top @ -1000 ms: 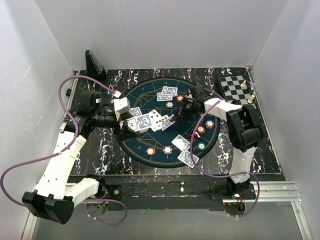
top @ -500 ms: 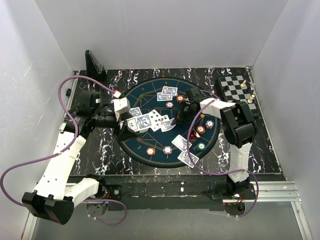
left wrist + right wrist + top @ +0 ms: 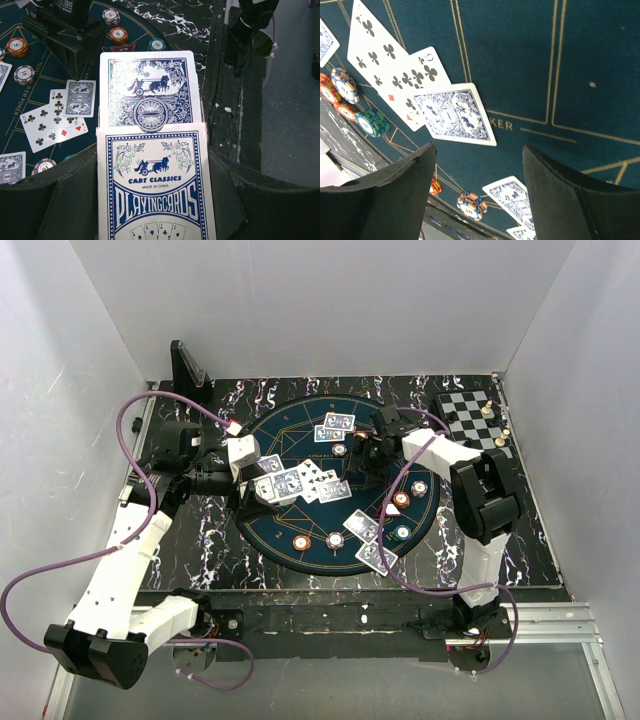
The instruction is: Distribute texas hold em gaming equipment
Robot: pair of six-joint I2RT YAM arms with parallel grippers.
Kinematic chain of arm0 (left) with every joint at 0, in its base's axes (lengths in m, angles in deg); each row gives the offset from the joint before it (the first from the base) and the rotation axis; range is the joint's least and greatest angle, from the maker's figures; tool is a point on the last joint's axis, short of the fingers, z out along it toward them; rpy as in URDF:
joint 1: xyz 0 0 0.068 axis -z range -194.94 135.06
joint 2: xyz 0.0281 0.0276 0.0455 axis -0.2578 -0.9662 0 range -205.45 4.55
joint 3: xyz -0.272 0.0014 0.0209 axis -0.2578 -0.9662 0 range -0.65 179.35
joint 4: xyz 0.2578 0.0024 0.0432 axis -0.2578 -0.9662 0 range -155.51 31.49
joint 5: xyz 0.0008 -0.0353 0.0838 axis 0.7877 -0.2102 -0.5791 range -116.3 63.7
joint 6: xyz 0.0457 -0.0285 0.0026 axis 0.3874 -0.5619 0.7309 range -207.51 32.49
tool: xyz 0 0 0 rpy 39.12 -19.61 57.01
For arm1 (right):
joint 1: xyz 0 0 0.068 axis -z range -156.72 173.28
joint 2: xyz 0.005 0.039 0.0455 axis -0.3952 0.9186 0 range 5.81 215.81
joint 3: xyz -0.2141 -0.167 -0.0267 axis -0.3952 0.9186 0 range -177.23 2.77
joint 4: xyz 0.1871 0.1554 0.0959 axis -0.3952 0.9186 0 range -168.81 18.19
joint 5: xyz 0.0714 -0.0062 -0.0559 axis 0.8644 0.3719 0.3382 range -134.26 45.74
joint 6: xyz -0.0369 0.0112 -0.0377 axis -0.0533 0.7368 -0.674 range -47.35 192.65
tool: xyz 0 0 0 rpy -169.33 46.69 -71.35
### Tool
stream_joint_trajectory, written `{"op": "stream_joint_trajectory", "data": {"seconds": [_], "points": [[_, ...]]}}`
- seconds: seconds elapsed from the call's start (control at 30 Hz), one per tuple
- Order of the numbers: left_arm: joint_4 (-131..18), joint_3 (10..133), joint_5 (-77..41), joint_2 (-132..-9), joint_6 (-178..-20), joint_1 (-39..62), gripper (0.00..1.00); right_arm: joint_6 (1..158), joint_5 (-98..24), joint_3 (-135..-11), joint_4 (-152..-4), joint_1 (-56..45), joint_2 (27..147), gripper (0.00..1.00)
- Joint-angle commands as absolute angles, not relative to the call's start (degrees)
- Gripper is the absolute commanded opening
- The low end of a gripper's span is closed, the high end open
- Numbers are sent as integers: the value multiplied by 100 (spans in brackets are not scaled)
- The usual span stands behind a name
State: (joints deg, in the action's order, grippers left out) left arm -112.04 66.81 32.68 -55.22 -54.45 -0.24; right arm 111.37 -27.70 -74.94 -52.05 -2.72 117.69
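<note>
Blue card box point(image 3: 155, 200) gripped by L pincer point(image 3: 150, 152), legible only wrist cam; R pincer point(image 3: 479, 150) wide, empty.

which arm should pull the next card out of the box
Right. The right gripper is open and empty over the mat, while the left gripper is shut on the card box, with a card sticking out.

My surface point(image 3: 215, 540) is black with white marbling. A round dark-blue mat point(image 3: 290, 430) with gold lines lies at its middle, a black-and-white chessboard point(image 3: 465, 412) in the far right corner, a black stand point(image 3: 187, 365) far left.
</note>
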Motion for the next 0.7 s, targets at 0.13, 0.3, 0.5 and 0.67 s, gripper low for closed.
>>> {"op": "stream_joint_trajectory", "data": {"seconds": [0.13, 0.3, 0.5, 0.67], "points": [[-11177, 6878, 3426, -5381, -5455, -44, 42, 11412, -2476, -7660, -4980, -300, 9909, 84], [-11177, 6861, 3417, -5399, -5411, -44, 42, 12097, -1219, -7414, -5779, -405, 8924, 87], [-11159, 6869, 3417, -5487, -5393, -44, 42, 12591, -892, -7536, -6185, -1124, 8553, 88], [-11106, 6887, 3391, -5504, -5429, -44, 42, 12574, -1103, -7695, -6132, -1705, 8632, 89]]}}
